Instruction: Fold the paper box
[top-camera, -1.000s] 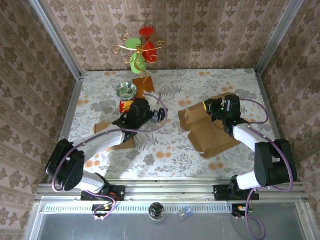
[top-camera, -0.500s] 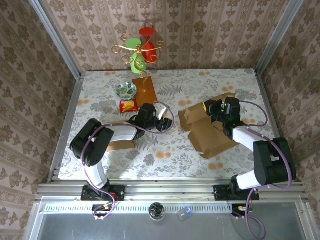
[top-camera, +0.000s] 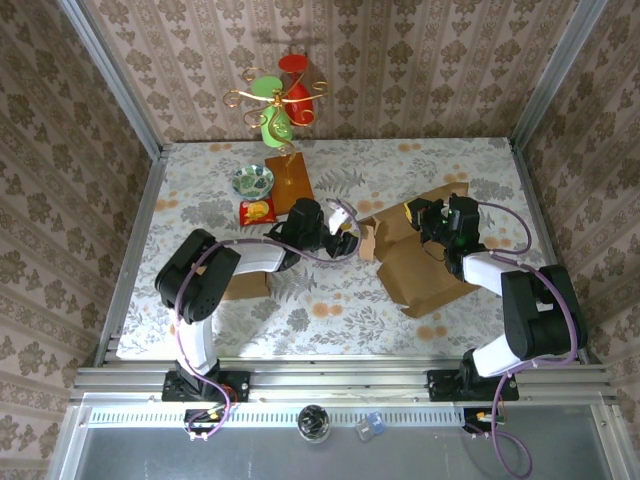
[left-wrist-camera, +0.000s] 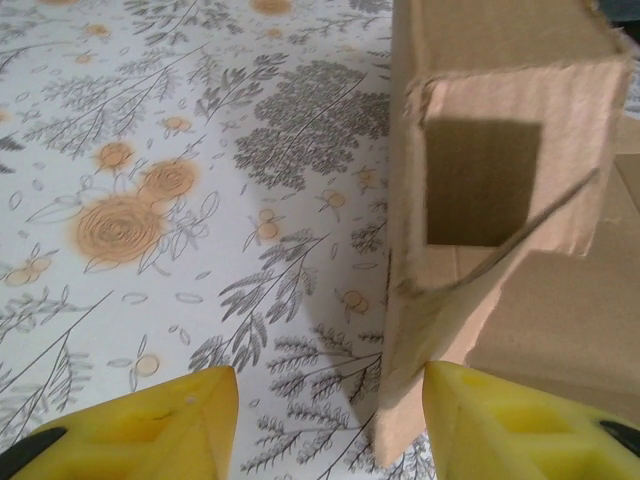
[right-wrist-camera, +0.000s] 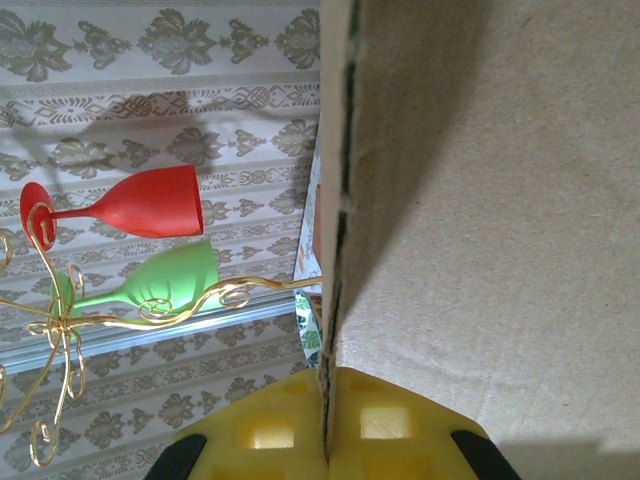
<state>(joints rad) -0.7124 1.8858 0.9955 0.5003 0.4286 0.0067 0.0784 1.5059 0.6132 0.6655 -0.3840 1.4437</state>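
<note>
Reaching toward paper box (top-camera: 428, 280) — left arm (top-camera: 250, 256), outstretched

A lab booth dressed as a home. Patterned wallpaper (top-camera: 400, 60) hangs between metal posts (top-camera: 545, 95) around a flowered desk (top-camera: 330, 310), and two robot arms (top-camera: 250, 258) are bolted to a rail (top-camera: 340, 378).

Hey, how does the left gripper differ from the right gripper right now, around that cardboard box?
The left gripper has its jaws apart, while the right gripper is shut. The left gripper grips nothing, with a bottom corner of the cardboard box standing just inside one finger. The right gripper pinches a panel of that box edge-on. Seen from above, the left gripper is at the box's left end and the right gripper is farther right. Both have yellow fingers.
</note>
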